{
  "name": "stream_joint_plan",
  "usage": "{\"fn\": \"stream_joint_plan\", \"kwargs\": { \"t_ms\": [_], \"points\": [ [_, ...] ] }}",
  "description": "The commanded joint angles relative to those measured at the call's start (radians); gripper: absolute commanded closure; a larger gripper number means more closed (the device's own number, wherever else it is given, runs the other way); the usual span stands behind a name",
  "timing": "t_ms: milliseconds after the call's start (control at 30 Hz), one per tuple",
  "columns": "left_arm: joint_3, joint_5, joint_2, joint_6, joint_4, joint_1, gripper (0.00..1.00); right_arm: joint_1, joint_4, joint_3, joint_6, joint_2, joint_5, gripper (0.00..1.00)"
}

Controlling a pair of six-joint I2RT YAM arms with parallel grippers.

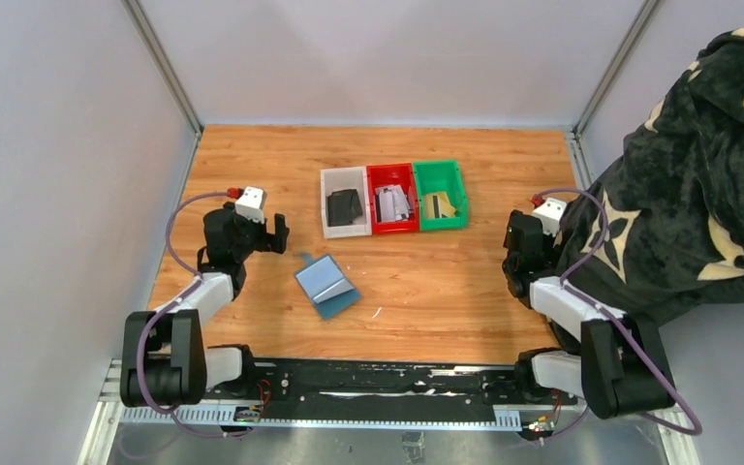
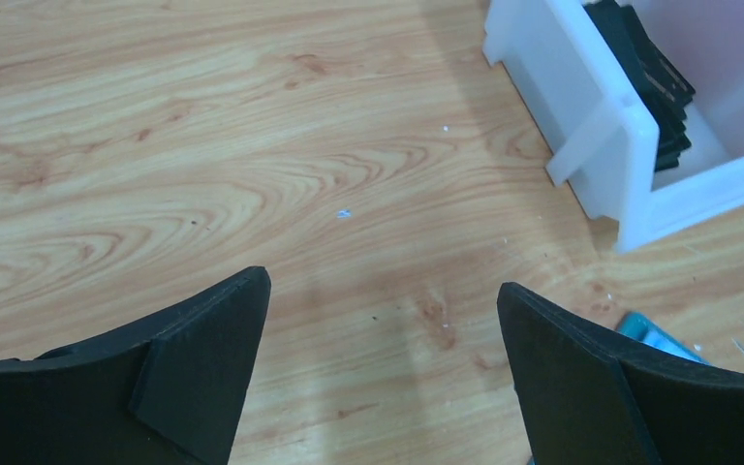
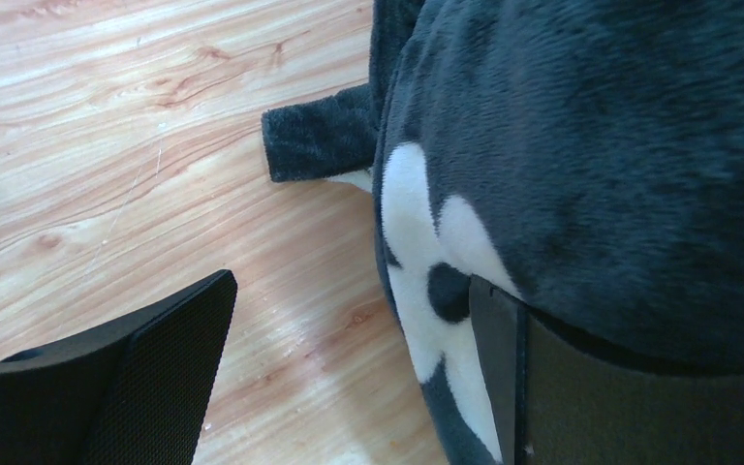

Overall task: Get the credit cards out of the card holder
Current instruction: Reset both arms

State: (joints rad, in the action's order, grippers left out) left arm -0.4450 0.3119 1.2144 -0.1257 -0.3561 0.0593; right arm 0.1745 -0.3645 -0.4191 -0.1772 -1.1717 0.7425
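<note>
While both claws stand spread wide with nothing between their fingers [image 2: 203, 368], the left gripper [image 2: 383, 291] hovers over the wooden table [image 2: 203, 145], and a white bin [image 2: 630, 126] holding a stack of black cards [image 2: 649, 77] is ahead on its right. The right gripper [image 3: 354, 283] is just beside a dark plush fabric [image 3: 591, 145]. The card holder [image 1: 326, 285] lies open on the table near the left gripper, before that bin; whether the credit cards sit in it I cannot tell
</note>
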Motion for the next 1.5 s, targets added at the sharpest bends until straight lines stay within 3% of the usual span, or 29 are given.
{"fn": "stream_joint_plan", "kwargs": {
  "t_ms": [0,200,267,433,567,600,700,767,800,933,1000,1100,1133,1167,1200,1300,1467],
  "points": [
    [0.039,-0.037,0.031,0.077,-0.281,0.019,0.00,-0.027,-0.202,0.037,0.093,-0.082,0.025,0.06],
    [0.178,-0.069,0.138,0.119,-0.613,0.030,0.00,-0.028,-0.378,0.057,0.141,-0.193,0.014,0.06],
    [0.168,-0.070,0.116,0.101,-0.551,0.030,0.00,-0.029,-0.416,0.060,0.154,-0.220,-0.011,0.06],
    [0.267,-0.146,0.096,0.120,-0.713,0.028,0.00,-0.012,-0.400,0.059,0.172,-0.203,-0.033,0.07],
    [0.365,-0.165,0.193,0.152,-1.004,0.024,0.00,0.060,-0.626,0.175,0.288,-0.178,-0.029,0.07],
    [0.354,-0.187,0.205,0.164,-1.001,0.024,0.00,0.078,-0.666,0.191,0.317,-0.185,-0.028,0.08],
    [0.291,-0.285,0.125,0.146,-0.751,-0.005,0.00,0.100,-0.743,0.209,0.363,-0.209,-0.027,0.14],
    [0.301,-0.309,0.160,0.159,-0.825,-0.010,0.00,0.105,-0.770,0.225,0.374,-0.202,-0.038,0.15],
    [0.307,-0.310,0.168,0.161,-0.848,-0.010,0.00,0.122,-0.794,0.245,0.382,-0.192,-0.035,0.11],
    [0.304,-0.310,0.153,0.162,-0.821,-0.010,0.00,0.139,-0.806,0.269,0.393,-0.178,-0.064,0.10],
    [0.308,-0.309,0.159,0.164,-0.837,-0.010,0.00,0.101,-0.753,0.238,0.391,-0.185,-0.146,0.09],
    [0.305,-0.310,0.151,0.163,-0.816,-0.010,0.00,-0.051,-0.549,0.150,0.309,-0.187,-0.443,0.09],
    [0.305,-0.309,0.153,0.163,-0.824,-0.011,0.00,-0.101,-0.552,0.158,0.274,-0.195,-0.513,0.08],
    [0.307,-0.309,0.155,0.163,-0.827,-0.010,0.00,-0.107,-0.687,0.195,0.286,-0.240,-0.531,0.08],
    [0.308,-0.310,0.154,0.161,-0.828,-0.010,0.00,-0.095,-0.753,0.217,0.311,-0.263,-0.522,0.08],
    [0.300,-0.305,0.156,0.155,-0.817,-0.010,0.00,-0.094,-0.631,0.179,0.289,-0.237,-0.507,0.06],
    [0.296,-0.297,0.154,0.150,-0.806,-0.013,0.00,-0.099,-0.667,0.194,0.271,-0.235,-0.457,0.06]
  ]
}}
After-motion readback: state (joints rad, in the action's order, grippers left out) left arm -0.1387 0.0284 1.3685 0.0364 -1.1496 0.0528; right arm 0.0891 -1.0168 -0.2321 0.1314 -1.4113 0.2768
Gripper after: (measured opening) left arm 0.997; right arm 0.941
